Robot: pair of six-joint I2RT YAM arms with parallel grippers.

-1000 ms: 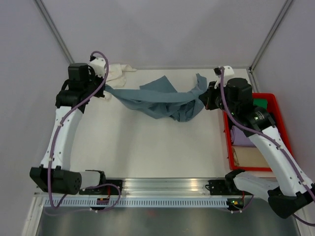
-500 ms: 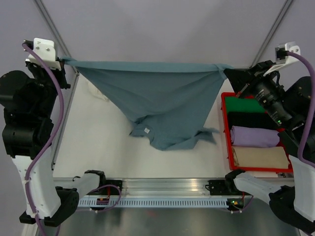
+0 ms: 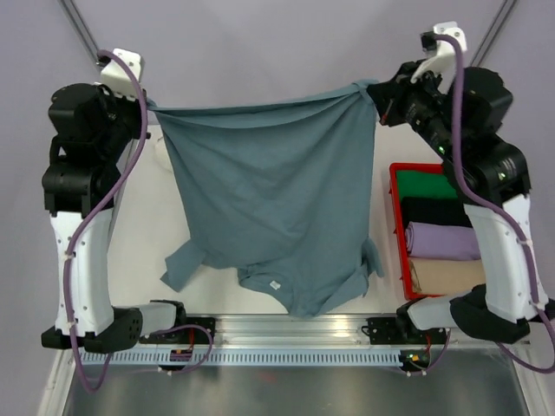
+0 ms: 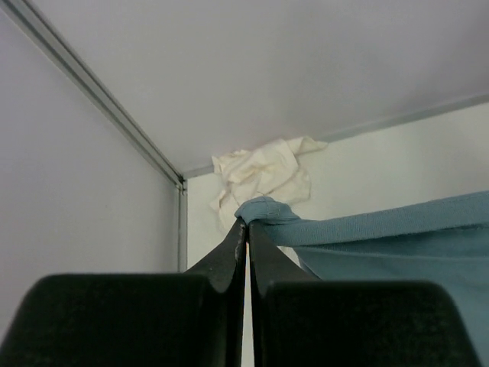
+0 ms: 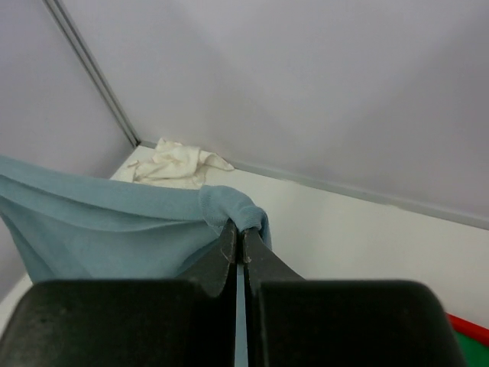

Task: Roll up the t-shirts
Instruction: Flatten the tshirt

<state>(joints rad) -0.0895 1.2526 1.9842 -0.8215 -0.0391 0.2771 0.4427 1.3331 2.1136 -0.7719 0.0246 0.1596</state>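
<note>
Top external view: the blue-grey t-shirt [image 3: 269, 199] is being hung by its hem corners (left fingers [image 4: 229, 260] and right fingers [image 5: 220, 260] both clamped on it), likely for spreading flat.

T-shirt [image 3: 269, 199] hung spread betw. L gripper [image 4: 246, 225] and R gripper [image 5: 237, 237], over table [image 3: 143, 243]; lower end poss. touching it. 2nd t-shirt [image 4: 263, 176] lay at far-L corner. Crate [image 3: 396, 225] sat at R edge, rolls [image 3: 447, 240] inside.

Pale grey walls [image 3: 286, 52], white table [image 3: 143, 251]
</note>
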